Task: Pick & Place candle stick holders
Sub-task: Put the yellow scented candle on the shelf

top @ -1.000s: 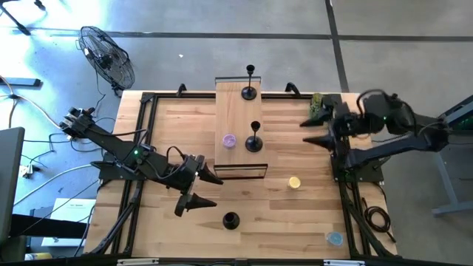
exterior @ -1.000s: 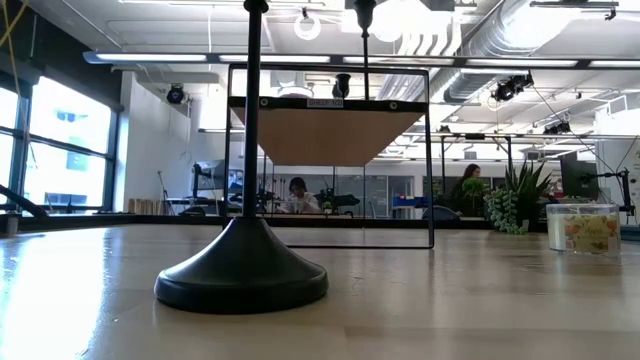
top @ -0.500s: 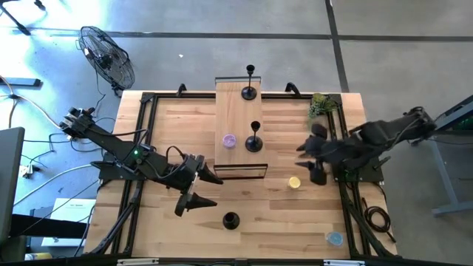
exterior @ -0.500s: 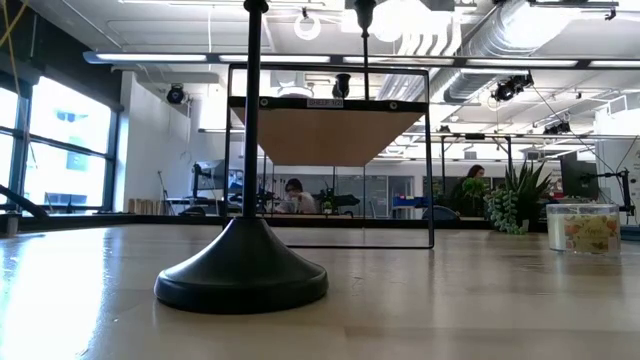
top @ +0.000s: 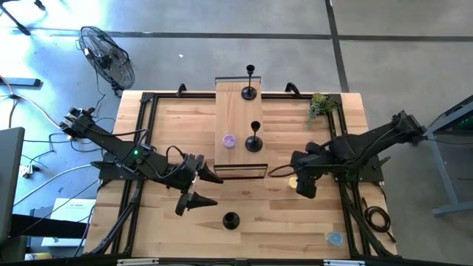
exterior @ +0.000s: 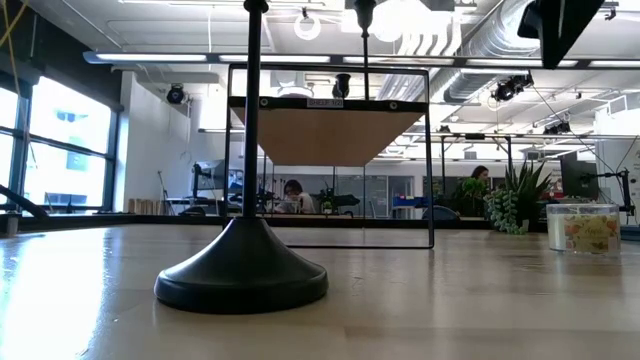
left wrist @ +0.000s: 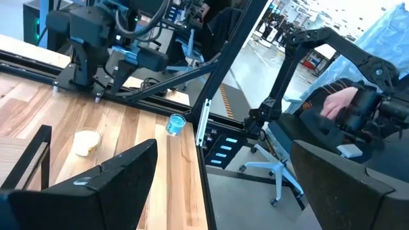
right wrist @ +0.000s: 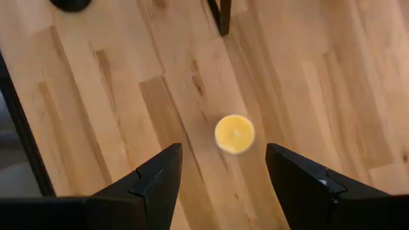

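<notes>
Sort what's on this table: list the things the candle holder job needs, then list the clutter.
Job:
short candle stick holder at the raised wooden shelf's far end
middle candle stick holder on the shelf
tall candle stick holder on the table

Clutter:
purple candle
yellow candle
blue candle
green plant sprig
raised wooden shelf

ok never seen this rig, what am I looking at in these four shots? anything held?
Two robot arms work at a wooden table. The high view looks straight down, the low view sits at tabletop height, and each wrist view looks past that arm's own fingers. The left gripper waits open near the front holder. The right gripper hangs open above a yellow candle. Two more holders stand on a raised shelf, beside a purple candle. There is also a plant sprig and a blue candle. Nothing is held.
</notes>
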You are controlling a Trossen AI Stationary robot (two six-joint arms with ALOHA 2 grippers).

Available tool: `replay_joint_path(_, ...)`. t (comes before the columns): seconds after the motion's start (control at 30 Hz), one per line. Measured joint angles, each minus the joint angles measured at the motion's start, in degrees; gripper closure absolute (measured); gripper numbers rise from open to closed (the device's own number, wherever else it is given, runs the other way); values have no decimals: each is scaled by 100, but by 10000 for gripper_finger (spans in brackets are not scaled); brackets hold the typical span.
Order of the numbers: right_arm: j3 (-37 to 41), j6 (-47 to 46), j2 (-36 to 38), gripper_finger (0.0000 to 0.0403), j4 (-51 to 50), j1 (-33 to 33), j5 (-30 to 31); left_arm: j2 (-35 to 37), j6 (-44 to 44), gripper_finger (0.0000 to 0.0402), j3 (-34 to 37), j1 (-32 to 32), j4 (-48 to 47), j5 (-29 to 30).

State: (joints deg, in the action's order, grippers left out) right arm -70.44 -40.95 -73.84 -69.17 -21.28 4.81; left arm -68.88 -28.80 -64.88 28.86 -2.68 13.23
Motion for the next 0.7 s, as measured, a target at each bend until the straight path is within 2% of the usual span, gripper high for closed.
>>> replay_joint_path(0.17,1,-132,-154,181,5,0,-295,0,-12,50,0,0,0,0)
replay_joint_path(0.4,1,-741,-207,181,344,0,-384,0,-13,50,0,0,0,-2)
replay_joint_path(0.7,1,-1558,-210,180,652,-4,-1147,0,35,50,0,0,-9,-2)
